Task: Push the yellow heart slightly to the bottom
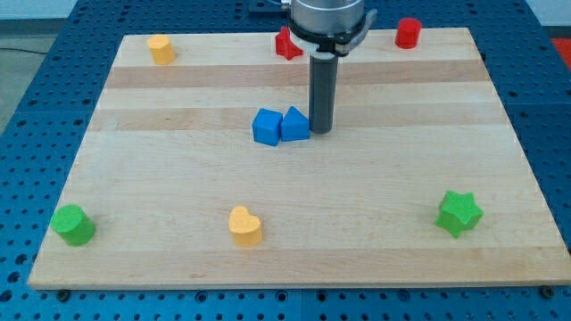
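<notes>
The yellow heart (244, 226) lies on the wooden board (178, 169) near the view's bottom, left of centre. My tip (320, 132) rests on the board at the centre, just right of two blue blocks, a cube (266, 127) and a triangular one (295, 125), which touch each other. The tip stands well above and to the right of the yellow heart, far from it.
A yellow cylinder-like block (161, 49) sits at the top left, a red star (287, 44) at the top centre partly behind the arm, a red cylinder (408, 33) at the top right. A green cylinder (72, 224) sits bottom left, a green star (459, 213) bottom right.
</notes>
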`<action>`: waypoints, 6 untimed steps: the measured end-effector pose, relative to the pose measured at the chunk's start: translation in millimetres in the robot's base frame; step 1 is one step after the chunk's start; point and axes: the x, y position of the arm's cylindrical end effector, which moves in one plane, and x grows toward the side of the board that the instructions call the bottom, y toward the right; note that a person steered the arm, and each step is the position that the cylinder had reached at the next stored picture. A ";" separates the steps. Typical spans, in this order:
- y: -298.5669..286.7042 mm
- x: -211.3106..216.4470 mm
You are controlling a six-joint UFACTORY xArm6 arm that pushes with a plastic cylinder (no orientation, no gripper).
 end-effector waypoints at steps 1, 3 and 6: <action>-6.2 41.7; 201.8 64.6; 70.9 94.8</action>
